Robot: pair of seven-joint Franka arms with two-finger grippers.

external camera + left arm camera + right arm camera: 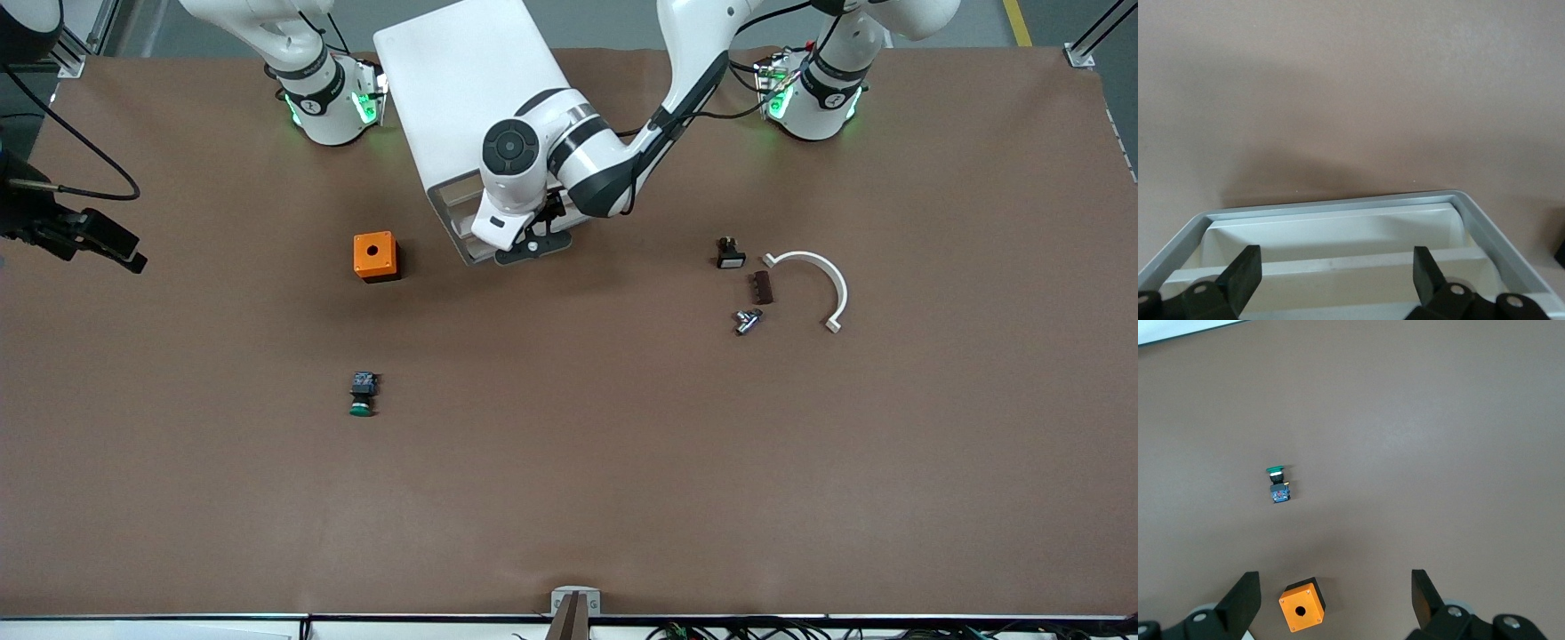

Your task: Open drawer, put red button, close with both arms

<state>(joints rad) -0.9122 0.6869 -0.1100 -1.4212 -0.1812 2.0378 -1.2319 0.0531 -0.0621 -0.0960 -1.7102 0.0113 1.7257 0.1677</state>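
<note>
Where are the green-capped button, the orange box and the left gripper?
green-capped button (361,395): front view, on its body just above the cap.
orange box (374,256): front view, on its top face.
left gripper (1337,277): left wrist view, midway between its open fingertips, at the cabinet's front.

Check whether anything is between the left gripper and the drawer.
Nothing visible does. The left gripper is open right at the drawer in the white cabinet. The right gripper waits open above the table, near the orange box.

High front camera — two downward wrist cameras
</note>
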